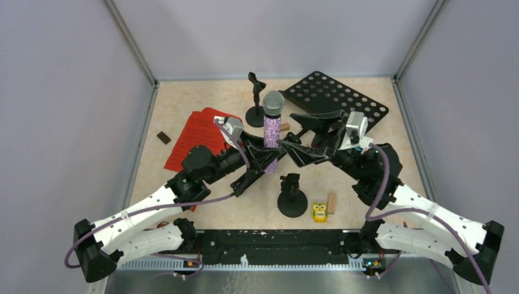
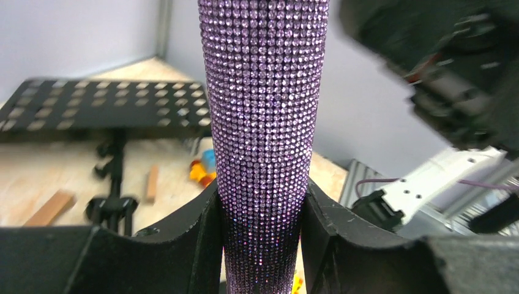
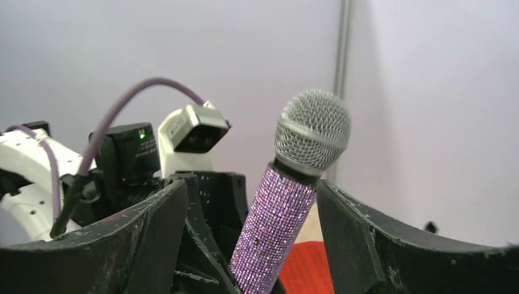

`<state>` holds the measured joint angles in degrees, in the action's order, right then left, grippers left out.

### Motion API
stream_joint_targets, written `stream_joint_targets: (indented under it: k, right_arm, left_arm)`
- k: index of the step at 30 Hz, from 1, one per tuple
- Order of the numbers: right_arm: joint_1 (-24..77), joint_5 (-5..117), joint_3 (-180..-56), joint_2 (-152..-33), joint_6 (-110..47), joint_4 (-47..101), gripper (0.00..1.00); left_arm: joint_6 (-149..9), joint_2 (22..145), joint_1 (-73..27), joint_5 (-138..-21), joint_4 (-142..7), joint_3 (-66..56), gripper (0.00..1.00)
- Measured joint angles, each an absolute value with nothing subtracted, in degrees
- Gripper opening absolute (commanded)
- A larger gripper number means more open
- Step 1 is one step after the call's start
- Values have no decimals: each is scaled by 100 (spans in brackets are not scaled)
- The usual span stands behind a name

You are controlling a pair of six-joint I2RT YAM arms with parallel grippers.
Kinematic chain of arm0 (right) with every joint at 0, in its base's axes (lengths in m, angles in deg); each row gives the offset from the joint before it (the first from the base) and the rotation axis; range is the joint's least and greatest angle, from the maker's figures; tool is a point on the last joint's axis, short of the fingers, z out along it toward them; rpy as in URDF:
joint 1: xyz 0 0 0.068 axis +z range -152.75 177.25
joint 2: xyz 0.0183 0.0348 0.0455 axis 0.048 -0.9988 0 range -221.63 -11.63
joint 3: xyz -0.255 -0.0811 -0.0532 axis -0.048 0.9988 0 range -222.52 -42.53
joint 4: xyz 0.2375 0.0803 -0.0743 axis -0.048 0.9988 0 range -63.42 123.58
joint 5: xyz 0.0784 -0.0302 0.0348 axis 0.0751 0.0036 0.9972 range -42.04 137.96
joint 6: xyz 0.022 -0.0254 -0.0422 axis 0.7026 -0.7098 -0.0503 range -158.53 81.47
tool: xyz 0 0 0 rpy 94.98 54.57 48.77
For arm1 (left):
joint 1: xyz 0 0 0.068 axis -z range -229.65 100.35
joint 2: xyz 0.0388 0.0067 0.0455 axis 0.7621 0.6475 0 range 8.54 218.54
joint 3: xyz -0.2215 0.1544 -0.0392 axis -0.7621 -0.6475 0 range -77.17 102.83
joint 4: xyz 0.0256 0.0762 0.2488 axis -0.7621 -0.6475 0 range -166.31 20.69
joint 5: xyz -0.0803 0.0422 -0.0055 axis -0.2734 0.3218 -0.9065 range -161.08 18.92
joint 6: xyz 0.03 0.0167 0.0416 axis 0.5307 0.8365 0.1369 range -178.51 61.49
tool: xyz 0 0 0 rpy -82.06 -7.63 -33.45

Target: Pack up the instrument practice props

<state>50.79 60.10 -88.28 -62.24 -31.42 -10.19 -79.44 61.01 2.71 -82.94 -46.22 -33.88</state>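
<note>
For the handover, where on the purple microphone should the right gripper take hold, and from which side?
The upper handle, just under the mesh head, coming in level from the robot's right. The purple microphone stands nearly upright with the left gripper clamped on its lower handle, leaving only that stretch free. The open right gripper faces it from that side; the round head would likely slip.

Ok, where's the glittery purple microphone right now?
Centre of the top view: the glittery purple microphone is held head up, clamped low in the left arm's fingers, with the right arm's fingers open either side.
</note>
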Motion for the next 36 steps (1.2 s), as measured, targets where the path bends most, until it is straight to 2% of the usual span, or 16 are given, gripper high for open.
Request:
stream_joint_targets:
  k: [8, 12, 15, 19, 21, 24, 31, 36]
  right_arm:
    - [5105, 5293, -8828, -5090, -3959, 303, 76]
    - [5109, 5011, -8653, -4653, -4036, 915, 76]
    - [5109, 4810, -8400, -4344, -4012, 1352, 76]
    - [5109, 4581, -8221, -4097, -3979, 1877, 76]
    - [5109, 4478, -8216, -4058, -3931, 2091, 76]
    - [5109, 4413, -8188, -4019, -3841, 2316, 76]
    - [5109, 4395, -8048, -3868, -3679, 2611, 76]
    - [5109, 4395, -7961, -3761, -3570, 2679, 75]
  left_arm:
    - [-8233, 5423, 208, -6744, -6351, -3574, 0]
    - [-8248, 5548, 61, -6154, -7417, -3375, 0]
    - [-8241, 5907, -295, -6108, -8032, -3117, 0]
    - [-8097, 6521, -1305, -6605, -8480, -2846, 0]
    - [-7887, 6890, -1628, -6635, -8600, -2691, 4]
    - [-7343, 7395, -1703, -6779, -8644, -2538, 17]
    - [-5645, 8193, -1687, -7346, -8591, -2260, 2]
    - [-4668, 8890, -1690, -7343, -8427, -2070, 0]
